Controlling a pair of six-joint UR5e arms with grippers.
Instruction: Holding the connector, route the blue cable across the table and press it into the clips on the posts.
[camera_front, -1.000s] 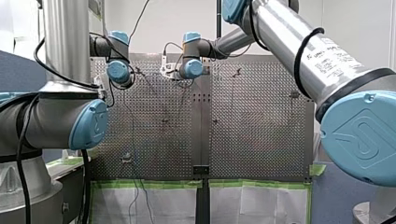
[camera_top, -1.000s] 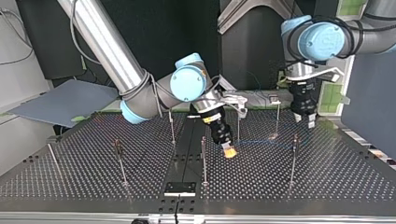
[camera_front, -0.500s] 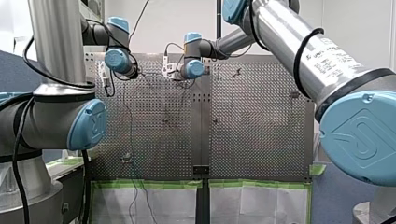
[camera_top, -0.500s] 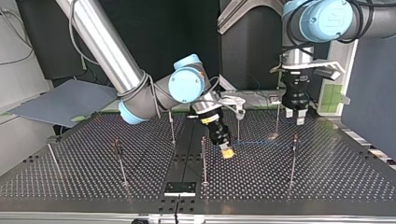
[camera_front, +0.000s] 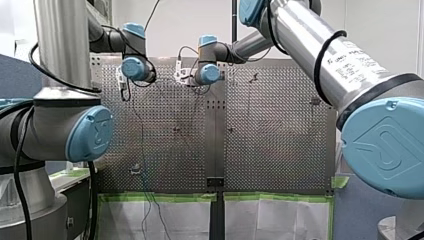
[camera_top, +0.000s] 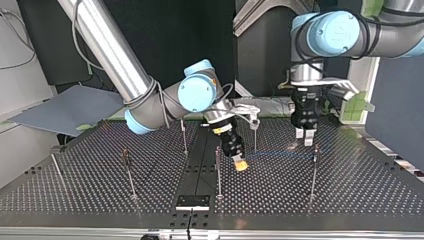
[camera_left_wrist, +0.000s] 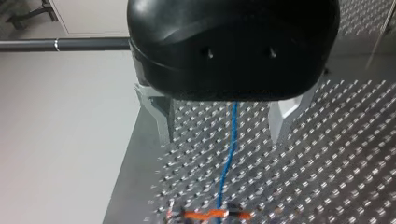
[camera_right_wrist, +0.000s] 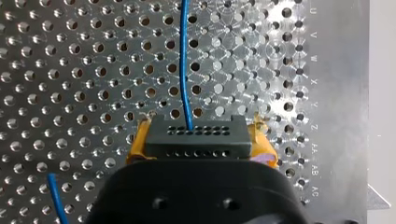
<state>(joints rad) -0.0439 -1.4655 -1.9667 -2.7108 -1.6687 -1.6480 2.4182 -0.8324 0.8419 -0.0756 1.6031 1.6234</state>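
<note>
My right claw (camera_right_wrist: 201, 140) pinches the connector (camera_right_wrist: 187, 145), blue cable (camera_right_wrist: 185, 70) running ahead; my left claw (camera_left_wrist: 224, 126) hangs spread astride it.

cable (camera_right_wrist: 186, 70) blue; connector (camera_right_wrist: 195, 136) dk grey, rows of pinholes; pads (camera_right_wrist: 136, 144) yellow-orange; table (camera_right_wrist: 70, 70) silver, perforated grid; joint caps (camera_top: 199, 92) lt blue; tape (camera_front: 160, 196) green, front view lower centre.

The robot's right gripper (camera_top: 241, 164), yellow-padded, tilts low over the perforated table (camera_top: 100, 195) near a post (camera_top: 218, 170); its left gripper (camera_top: 305, 137) hangs upright above the thin blue cable (camera_top: 275, 152).
</note>
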